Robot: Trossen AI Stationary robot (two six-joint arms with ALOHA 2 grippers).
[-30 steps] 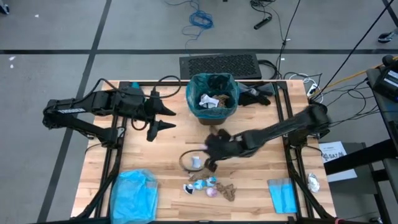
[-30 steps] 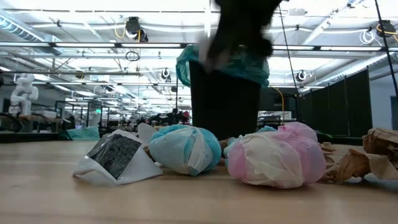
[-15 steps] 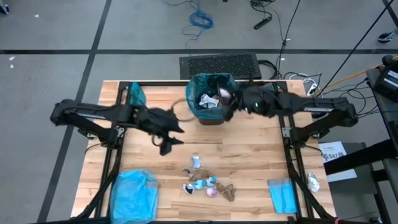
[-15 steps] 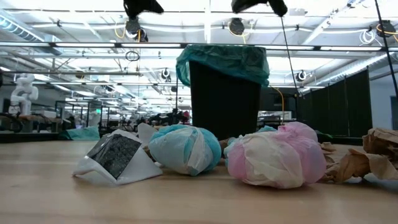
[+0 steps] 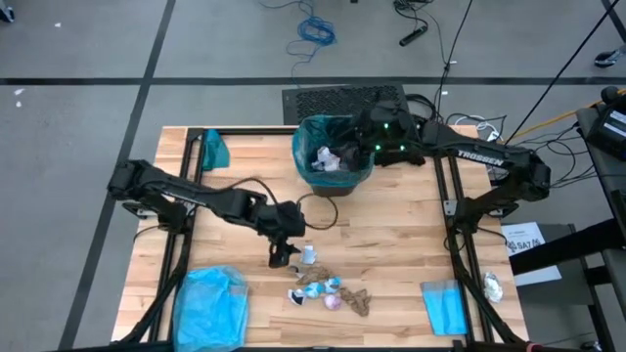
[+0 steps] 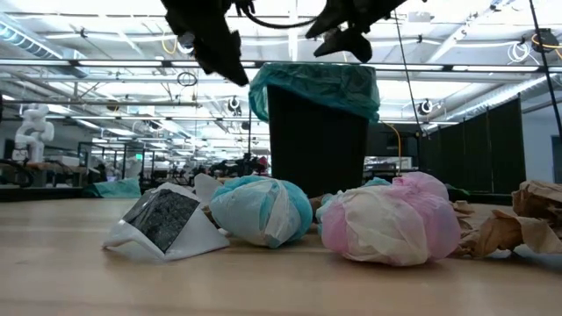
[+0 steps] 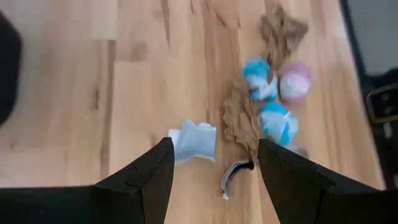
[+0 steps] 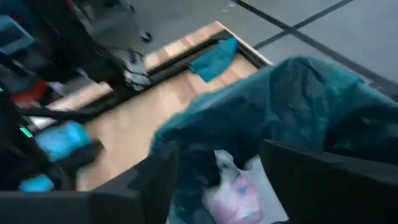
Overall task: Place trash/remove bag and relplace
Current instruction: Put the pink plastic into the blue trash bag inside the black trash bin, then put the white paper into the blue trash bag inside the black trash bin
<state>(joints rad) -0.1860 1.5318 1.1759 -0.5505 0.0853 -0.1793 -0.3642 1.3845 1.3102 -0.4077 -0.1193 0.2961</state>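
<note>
Trash [image 5: 331,291]: crumpled scraps; left pincer [image 5: 285,256] spread above; right pincer [image 5: 354,149] released over bin [image 5: 334,156].

Arm lettering: "TROSSEN" in white capitals on the dark forearm link of the right robot arm [image 5: 478,155], seen from the high view.
Paper sheet: a white printed sheet [image 5: 526,242] lying off the table's right edge carries dark characters, too small to read with certainty.
Left arm: pale marking on the dark link of the left robot arm [image 5: 186,199], not legible.
Other surfaces: no readable text on the remaining things.
</note>
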